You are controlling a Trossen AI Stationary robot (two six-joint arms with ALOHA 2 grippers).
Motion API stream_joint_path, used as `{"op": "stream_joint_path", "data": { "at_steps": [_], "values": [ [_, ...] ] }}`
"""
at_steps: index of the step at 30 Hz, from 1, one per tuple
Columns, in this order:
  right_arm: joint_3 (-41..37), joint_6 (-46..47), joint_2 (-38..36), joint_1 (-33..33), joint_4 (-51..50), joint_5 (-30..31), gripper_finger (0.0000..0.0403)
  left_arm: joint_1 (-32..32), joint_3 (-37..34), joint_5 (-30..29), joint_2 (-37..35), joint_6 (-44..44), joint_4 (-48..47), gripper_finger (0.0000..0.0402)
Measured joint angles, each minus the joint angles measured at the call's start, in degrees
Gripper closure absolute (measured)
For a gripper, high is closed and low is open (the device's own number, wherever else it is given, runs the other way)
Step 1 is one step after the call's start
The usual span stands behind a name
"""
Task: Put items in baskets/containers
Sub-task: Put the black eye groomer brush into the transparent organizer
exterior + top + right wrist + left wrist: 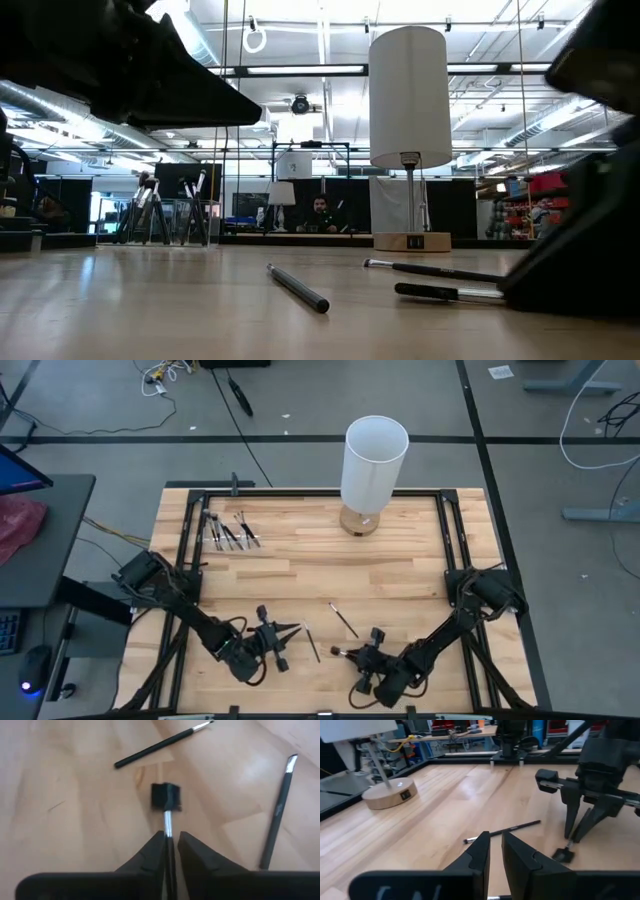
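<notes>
Right fingers [170, 842] are part open around one brush [166, 802] at its thin handle, tuft ahead, low over the table [400, 575] — near edge, right of centre. Two loose brushes [343, 619] lie close by; others rest far left [228, 530]. I judge them light, stiff, slippery — grip mid-handle, not bristles. Left fingers [492, 850] are nearly closed, empty. I see what seems a see-through container far left.

Light wood plank counter [400, 560], black frame along its edges. Far edge, centre: tall white cylinder [374, 460] on round wooden base [360, 522]. Far left corner: cluster of dark brushes [228, 532], seemingly in a see-through container, walls hard to make out. Near middle: two loose brushes lying flat and apart, one [313, 645] left of the other [344, 620].
</notes>
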Motion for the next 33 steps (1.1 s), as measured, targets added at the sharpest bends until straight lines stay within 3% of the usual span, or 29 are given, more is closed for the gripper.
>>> {"op": "stream_joint_path", "data": {
  "at_steps": [10,15,25,33],
  "values": [
    [-0.05,-5.78,0.03,-5.37,1.87,-2.28,0.0295,3.13,0.0,-0.79,0.0,-0.85,-0.07,0.0351],
    [-0.31,-9.2,-0.11,-5.88,2.03,-3.74,0.0294,3.75,0.0,-0.79,0.0,-0.85,-0.04,0.0351],
    [-10.71,-11.81,-0.29,-5.25,24.24,-4.48,0.0298,4.68,-0.04,-0.79,-0.02,-3.18,0.59,0.0351],
    [-11.07,-11.01,-0.23,-4.17,24.72,-4.79,0.0298,4.66,-0.04,0.28,-0.02,-3.86,0.5,0.0351]
  ]
}}
